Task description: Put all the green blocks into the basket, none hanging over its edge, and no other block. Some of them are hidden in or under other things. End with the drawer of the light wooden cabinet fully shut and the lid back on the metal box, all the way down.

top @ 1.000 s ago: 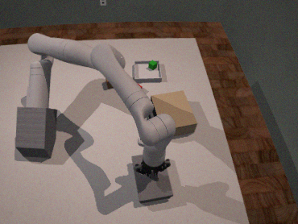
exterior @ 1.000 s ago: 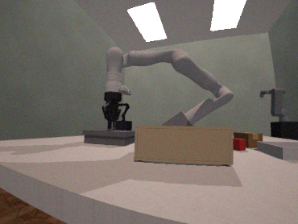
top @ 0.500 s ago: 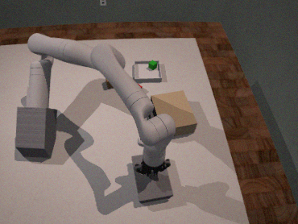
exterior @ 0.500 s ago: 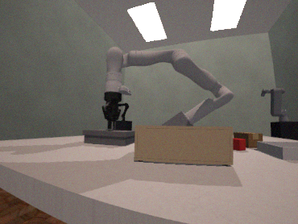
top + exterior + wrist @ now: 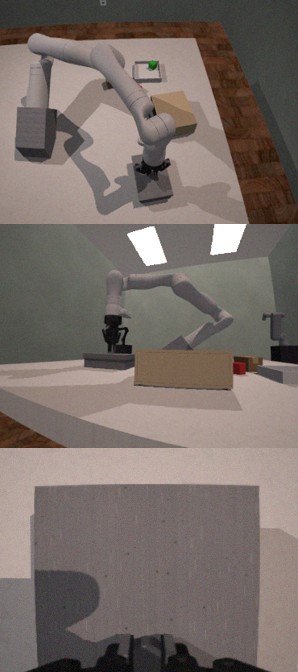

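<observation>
My gripper points down at the grey metal box. Its fingers are close together on the small grey handle of the lid. The lid lies flat on the box; whether it is fully down I cannot tell. A green block is in the basket, near its back right corner. The light wooden cabinet stands between the metal box and the basket. Its drawer is not visible. The inside of the metal box is hidden.
A red block lies near the basket, mostly hidden by the arm in the top view. A brown box stands beside it, partly behind the arm. The arm's grey mount is at the left.
</observation>
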{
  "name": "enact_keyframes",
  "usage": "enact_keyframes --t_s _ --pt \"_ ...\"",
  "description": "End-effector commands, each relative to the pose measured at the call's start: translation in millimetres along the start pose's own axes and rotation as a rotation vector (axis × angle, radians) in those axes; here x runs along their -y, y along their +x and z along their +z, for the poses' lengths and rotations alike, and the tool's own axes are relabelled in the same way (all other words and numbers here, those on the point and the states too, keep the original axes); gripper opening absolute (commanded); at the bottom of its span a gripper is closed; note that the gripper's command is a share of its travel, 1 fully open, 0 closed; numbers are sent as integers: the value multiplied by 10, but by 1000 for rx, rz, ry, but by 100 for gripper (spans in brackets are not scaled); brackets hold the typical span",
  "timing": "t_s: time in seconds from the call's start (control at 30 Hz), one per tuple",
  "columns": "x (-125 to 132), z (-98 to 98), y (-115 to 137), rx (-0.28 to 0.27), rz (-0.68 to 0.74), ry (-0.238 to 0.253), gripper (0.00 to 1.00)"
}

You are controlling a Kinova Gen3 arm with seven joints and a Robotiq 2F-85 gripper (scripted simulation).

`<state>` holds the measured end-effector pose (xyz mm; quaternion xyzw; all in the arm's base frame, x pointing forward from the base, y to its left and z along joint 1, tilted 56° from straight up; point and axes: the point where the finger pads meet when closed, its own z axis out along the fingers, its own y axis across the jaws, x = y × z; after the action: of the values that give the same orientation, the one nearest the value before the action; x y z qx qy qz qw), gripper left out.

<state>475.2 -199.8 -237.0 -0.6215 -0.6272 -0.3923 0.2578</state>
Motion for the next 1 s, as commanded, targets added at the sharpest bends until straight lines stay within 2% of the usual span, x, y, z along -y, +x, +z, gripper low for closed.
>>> enact_keyframes --t_s 0.0,0.17,0.43,0.5,0.73,0.97 --pt "-6 -54 -3 2 -1 -2 10" --pt "-6 -205 -3 2 -1 -2 10" --pt "-6 -562 -2 2 -1 -2 10" --pt "-6 -562 -2 2 -1 -2 10" --pt "-5 -832 -2 2 -1 -2 10" --pt "-5 -1002 -2 2 -1 -2 10"
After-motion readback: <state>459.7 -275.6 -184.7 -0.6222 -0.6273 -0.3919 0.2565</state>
